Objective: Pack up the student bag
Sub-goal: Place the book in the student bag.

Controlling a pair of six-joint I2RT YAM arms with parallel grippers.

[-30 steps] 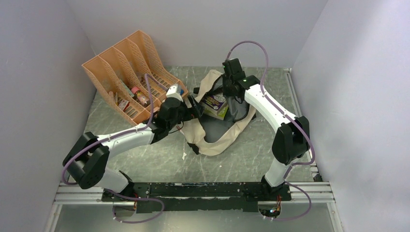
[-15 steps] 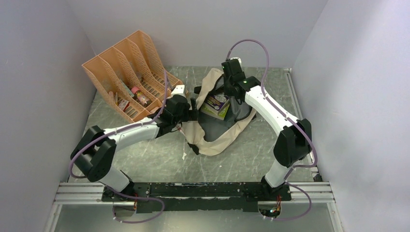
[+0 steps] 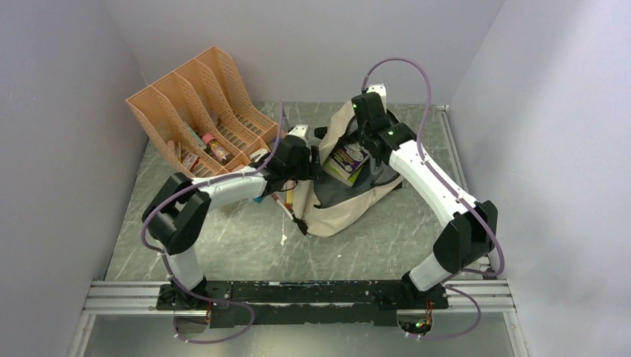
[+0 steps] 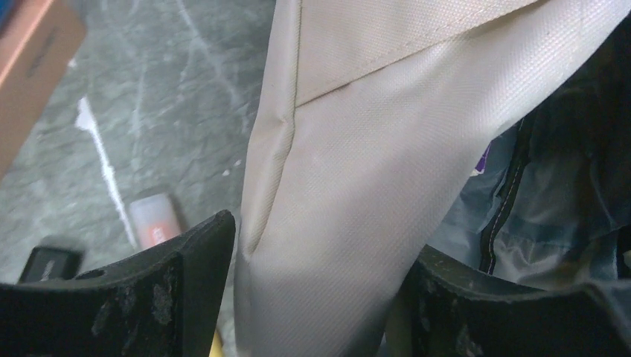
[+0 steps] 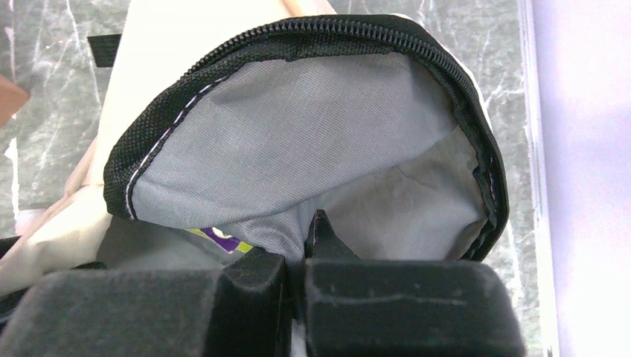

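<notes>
Two robot arms tend the cream backpack (image 3: 350,204) at the far middle of the table (image 3: 223,242): the right gripper (image 5: 298,260), pinched shut on its grey lining, holds the mouth up, while the left gripper (image 4: 320,245), jaws apart, straddles a side fold, apparently to steady it.

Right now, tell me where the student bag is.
In the top view, the student bag sits near the middle of the table, just right of the orange file organizer.
</notes>
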